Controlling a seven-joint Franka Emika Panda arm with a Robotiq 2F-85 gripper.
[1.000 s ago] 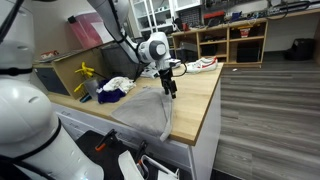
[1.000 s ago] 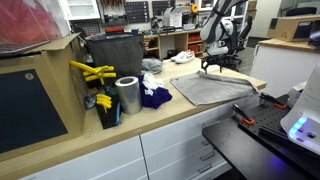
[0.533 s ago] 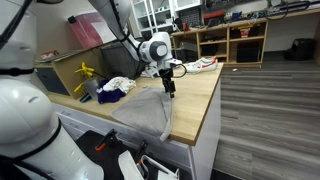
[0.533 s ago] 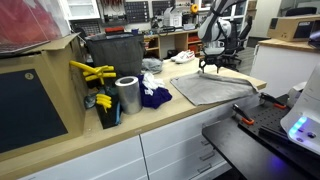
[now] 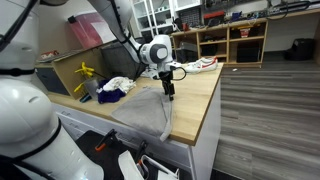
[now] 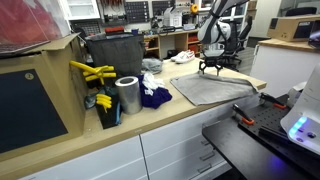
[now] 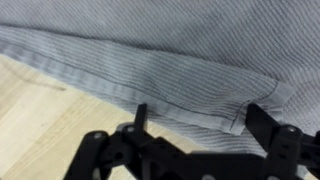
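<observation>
Grey cloth (image 5: pixel 145 110) (image 6: pixel 210 88) (image 7: pixel 180 60) lying spread on the worktop (image 5: pixel 200 100), one side drooping over its edge. Gripper (image 5: pixel 170 92) (image 6: pixel 210 70) (image 7: pixel 197 115) hovering just over the cloth's hemmed corner, jaws standing wide apart, holding nothing. Blue cloth (image 6: pixel 153 97) and metal can (image 6: pixel 127 95) sitting further along the worktop

Arm (image 5: pixel 110 12): glossy white shell with rounded links, and darker seams at the joints in both exterior views. A black cable (image 5: pixel 130 40) runs along the outside of the forward links. Wrist (image 5: pixel 155 50): a bulbous white housing with a round dark face on one side. Pincer (image 5: pixel 169 90): matt black throughout, fitted directly under the white wrist. In the wrist view its fingers (image 7: pixel 140 117) are slim black bars carried on open linkage frames. Any markings are too small to read.
</observation>
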